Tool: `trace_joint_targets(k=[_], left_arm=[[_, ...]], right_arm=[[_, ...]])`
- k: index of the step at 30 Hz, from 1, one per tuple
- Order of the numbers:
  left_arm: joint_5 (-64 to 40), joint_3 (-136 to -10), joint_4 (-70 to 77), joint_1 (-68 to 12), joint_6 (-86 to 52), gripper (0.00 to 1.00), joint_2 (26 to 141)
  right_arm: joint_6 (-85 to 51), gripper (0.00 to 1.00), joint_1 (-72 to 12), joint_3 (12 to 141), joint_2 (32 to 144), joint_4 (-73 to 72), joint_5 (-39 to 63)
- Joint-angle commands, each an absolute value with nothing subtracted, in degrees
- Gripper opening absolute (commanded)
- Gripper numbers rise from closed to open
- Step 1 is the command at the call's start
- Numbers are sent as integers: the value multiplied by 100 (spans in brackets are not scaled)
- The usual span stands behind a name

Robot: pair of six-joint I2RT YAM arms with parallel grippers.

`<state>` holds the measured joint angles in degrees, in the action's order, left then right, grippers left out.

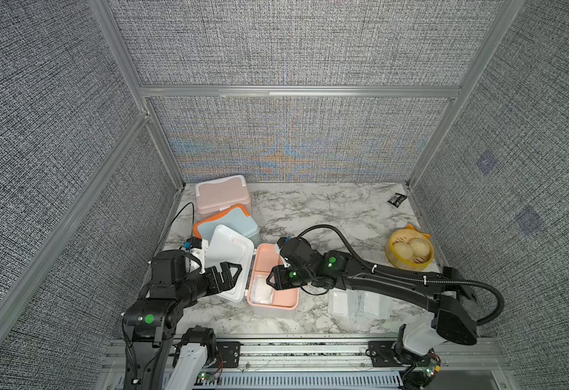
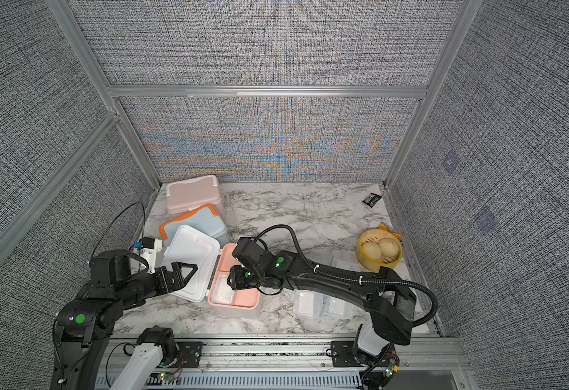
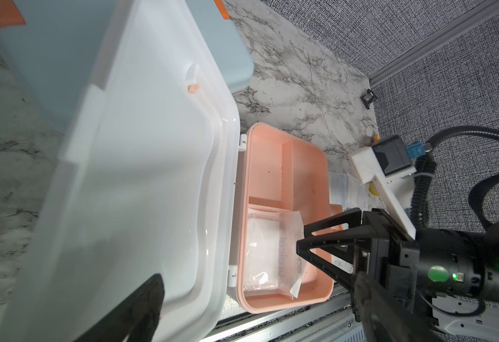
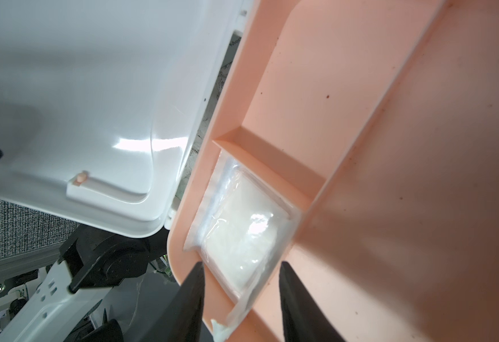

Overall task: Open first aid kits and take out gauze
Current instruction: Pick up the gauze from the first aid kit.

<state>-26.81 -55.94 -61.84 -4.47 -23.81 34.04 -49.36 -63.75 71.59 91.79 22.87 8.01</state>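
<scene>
The white-and-peach first aid kit (image 1: 288, 302) stands open near the front, its white lid (image 1: 229, 250) swung over to the left. One gauze packet (image 1: 262, 293) (image 4: 242, 237) lies in the tray's small front compartment. My right gripper (image 1: 273, 280) (image 4: 241, 263) hangs open just over it, with the packet's corner loose between the fingers. My left gripper (image 1: 234, 277) (image 3: 257, 275) is wide open at the lid's edge. Two more gauze packets (image 1: 344, 302) (image 1: 374, 304) lie on the table to the right. The pink-and-white kit (image 1: 222, 194) and the blue-and-orange kit (image 1: 232, 226) stand shut behind.
A yellow basket with buns (image 1: 409, 250) stands at the right edge. A small black wrapper (image 1: 396, 198) lies in the far right corner. Grey fabric walls close the marble table (image 1: 327, 209) on three sides, and a metal rail runs along the front.
</scene>
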Motion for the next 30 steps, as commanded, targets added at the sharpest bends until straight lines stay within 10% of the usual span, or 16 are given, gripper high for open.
trace_joint_targets(k=[1, 22, 30], left_arm=[[-2707, -5599, -6258, -448, -2291, 100, 3390], [-2646, -5644, -6277, -444, -2287, 99, 3369], [-2635, -5955, -6234, -446, -2326, 100, 3225]], right_arm=[[-4992, 44, -6403, 7209, 9239, 2388, 837], [-5010, 0, -6430, 7167, 9083, 2370, 819], [-4760, 0, -6404, 7072, 8288, 2393, 327]])
